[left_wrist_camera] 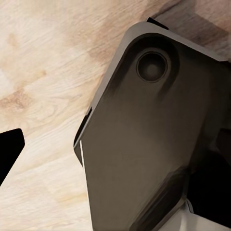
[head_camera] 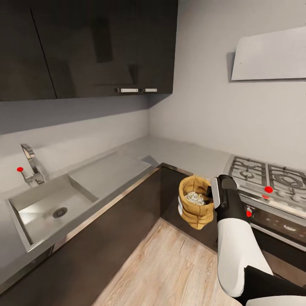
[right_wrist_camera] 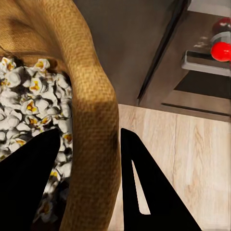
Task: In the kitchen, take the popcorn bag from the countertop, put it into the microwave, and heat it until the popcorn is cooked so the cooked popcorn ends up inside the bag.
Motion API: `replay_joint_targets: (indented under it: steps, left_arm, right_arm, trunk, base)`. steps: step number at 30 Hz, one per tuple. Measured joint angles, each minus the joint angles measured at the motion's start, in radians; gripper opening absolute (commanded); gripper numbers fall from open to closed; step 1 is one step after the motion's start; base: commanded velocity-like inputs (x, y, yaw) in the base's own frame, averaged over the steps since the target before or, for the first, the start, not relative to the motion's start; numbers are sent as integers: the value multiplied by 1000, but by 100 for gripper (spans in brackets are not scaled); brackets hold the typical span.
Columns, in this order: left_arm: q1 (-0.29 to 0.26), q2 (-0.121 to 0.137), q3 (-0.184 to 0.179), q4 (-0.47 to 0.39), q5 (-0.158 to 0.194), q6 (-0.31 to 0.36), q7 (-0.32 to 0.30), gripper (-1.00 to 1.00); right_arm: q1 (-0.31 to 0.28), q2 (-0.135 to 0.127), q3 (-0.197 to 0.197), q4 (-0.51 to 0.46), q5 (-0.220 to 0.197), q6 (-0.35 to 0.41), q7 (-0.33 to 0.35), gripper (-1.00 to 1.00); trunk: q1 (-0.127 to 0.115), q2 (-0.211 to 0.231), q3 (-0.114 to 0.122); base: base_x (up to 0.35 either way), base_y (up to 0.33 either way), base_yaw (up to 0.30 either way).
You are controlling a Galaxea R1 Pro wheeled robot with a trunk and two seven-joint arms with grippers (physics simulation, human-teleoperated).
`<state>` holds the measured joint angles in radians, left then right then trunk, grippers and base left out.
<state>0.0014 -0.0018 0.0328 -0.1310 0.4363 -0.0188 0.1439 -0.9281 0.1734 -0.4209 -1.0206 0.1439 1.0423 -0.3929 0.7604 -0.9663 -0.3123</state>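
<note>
The popcorn bag (head_camera: 196,208), a tan burlap sack with a rolled rim, hangs in the air over the wooden floor, just in front of the countertop (head_camera: 127,153) corner. My right gripper (head_camera: 211,196) is shut on its rim. In the right wrist view one black finger sits inside the sack and the other outside, pinching the burlap wall (right_wrist_camera: 91,96). Puffed white and yellow popcorn (right_wrist_camera: 29,96) fills the bag. My left gripper shows one black fingertip (left_wrist_camera: 9,149) far to the side, open, over the floor. The microwave is out of view.
A steel sink (head_camera: 42,208) with a faucet (head_camera: 32,163) is set in the countertop at left. A gas hob (head_camera: 267,174) and a steel oven with red-marked knobs (head_camera: 268,189) stand right of the bag. Dark upper cabinets (head_camera: 85,46) hang above. My own dark base (left_wrist_camera: 144,144) is below the left arm.
</note>
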Motion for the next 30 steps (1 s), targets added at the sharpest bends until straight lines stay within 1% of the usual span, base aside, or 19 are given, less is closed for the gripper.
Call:
replay_joint_targets:
  steps: [26,30]
  left_arm:
    - [0,-1,0,1,-1,0,0,100]
    - [0,-1,0,1,-2,0,0,100]
  right_arm:
    - [4,0,0,1,0,0,-1,-100]
    - [4,0,0,0,2,0,-1,-100]
  trunk:
    - [0,0,42]
    - [0,0,44]
  base:
    - [0,0,0]
    - [0,0,0]
